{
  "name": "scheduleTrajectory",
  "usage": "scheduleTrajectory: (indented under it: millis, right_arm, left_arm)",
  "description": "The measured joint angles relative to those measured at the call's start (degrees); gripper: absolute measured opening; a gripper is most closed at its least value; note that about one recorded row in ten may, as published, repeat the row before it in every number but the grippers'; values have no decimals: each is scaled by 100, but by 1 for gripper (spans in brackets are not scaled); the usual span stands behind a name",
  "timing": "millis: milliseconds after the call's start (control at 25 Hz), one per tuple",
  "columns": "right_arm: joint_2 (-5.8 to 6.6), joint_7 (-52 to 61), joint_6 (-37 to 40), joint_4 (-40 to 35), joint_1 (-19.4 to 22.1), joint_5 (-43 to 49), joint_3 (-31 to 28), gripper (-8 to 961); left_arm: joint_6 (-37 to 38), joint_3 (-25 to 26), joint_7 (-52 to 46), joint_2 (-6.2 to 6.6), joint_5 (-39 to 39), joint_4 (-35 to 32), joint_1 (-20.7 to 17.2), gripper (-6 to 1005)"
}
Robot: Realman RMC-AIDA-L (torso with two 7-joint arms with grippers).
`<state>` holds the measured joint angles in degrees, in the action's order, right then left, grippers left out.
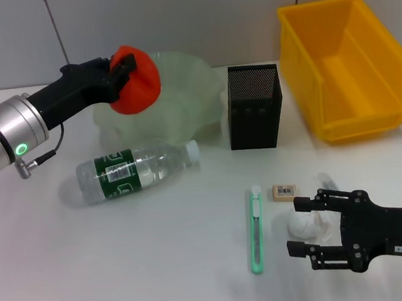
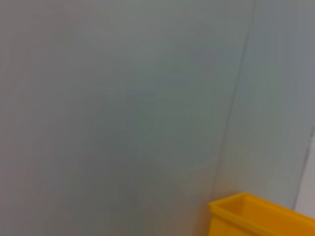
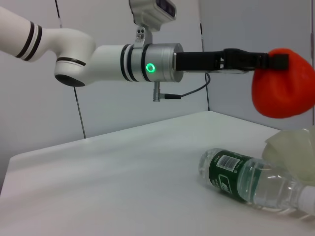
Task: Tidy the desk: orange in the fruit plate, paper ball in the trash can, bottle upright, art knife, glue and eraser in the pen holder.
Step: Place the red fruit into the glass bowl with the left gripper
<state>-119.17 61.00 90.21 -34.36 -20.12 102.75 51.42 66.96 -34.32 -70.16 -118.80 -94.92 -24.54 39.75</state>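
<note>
The left gripper is clamped on the orange above the fruit plate; the right gripper, fingers apart, straddles the paper ball.

The left arm extends from the table's left edge toward the far side, raised above the surface; the left gripper is closed on the orange. The right gripper lies low near the table's front right corner, fingers spread apart.

White desk under everything; grey panelled wall behind, dark seams running down it.
</note>
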Motion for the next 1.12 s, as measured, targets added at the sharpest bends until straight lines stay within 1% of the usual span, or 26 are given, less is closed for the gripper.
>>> scheduleTrajectory:
  millis: [160,280,440,560,800,1120]
  right_arm:
    - [0,0,-3,0,0,-2,0,754]
    - [0,0,-4,0,0,-2,-1,754]
    - [0,5,-4,7,0,-2,0,754]
    - [0,22,-4,8,5,-2,-1,754]
    - [0,26,-1,9,8,-2,-1,754]
    - [0,35,-1,18,1,-2,-1,754]
  left_arm:
    - [-411,-3,21,1,19,127,124,157]
    - [-451,-4,24,1,19,152,140,158]
    - [-855,-21,153,3,22,409,325,159]
    - [-914,-22,193,3,23,462,357,160]
    - [-1321,-31,661,1,23,797,581,161]
    - [-1601,-31,863,-29,23,945,688,163]
